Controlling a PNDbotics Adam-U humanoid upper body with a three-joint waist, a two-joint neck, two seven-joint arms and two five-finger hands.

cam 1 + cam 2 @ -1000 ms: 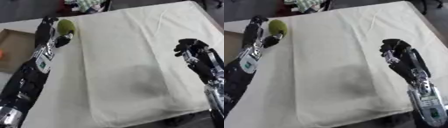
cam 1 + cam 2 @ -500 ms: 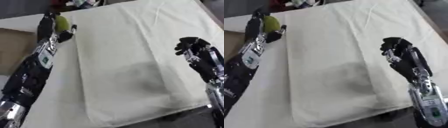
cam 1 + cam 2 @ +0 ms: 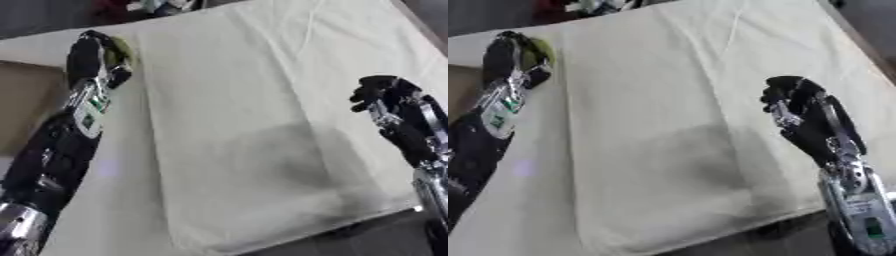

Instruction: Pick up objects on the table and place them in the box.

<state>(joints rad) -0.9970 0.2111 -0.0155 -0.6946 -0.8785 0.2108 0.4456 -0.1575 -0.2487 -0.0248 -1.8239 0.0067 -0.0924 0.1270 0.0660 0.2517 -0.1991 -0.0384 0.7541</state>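
Left hand [image 3: 98, 52] curled round a yellow-green ball [image 3: 122, 48], far left of the white-clothed desk [image 3: 262, 100], beside the brown box [image 3: 24, 107]. Right hand [image 3: 794, 100] curled, empty, at right.

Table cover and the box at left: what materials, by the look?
Table cover: looks like woven fabric, matte off-white; creases and a loose hanging edge show. Box: probably cardboard, flat dull brown with no sheen, though little of it shows.

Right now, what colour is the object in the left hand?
Yellow-green, a round object held in the left hand; clearest in the left eye view.
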